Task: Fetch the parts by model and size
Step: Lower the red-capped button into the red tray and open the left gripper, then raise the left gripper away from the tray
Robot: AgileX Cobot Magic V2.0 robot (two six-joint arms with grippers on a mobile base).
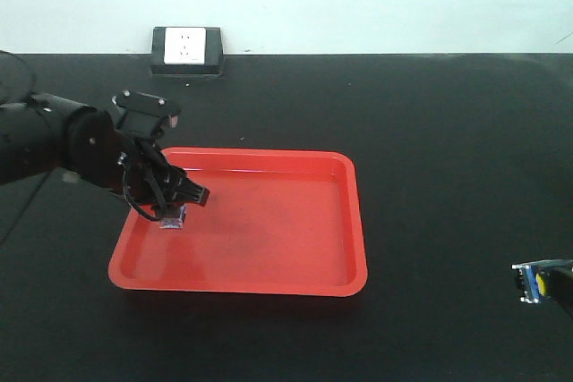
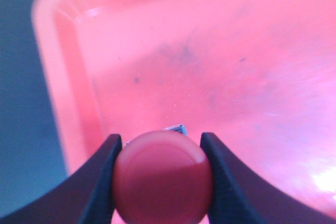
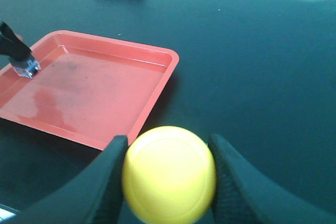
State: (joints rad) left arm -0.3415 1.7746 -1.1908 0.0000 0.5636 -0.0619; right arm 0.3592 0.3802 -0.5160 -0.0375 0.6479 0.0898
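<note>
Your left fingers (image 2: 102, 182) pinch the red switch (image 2: 161, 179) by its cap sides, low over the tray (image 1: 269, 276) near its left rim. Your right fingers (image 3: 233, 182) clamp the yellow switch (image 3: 169, 174) likewise, by the worktop's (image 1: 448, 131) right edge. Both look light and rigid (glossy round caps may slip). The block bases would likely hold surer.

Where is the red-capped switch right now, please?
The red-capped switch is held in the left gripper, at the left end of the red tray in the front view.
</note>
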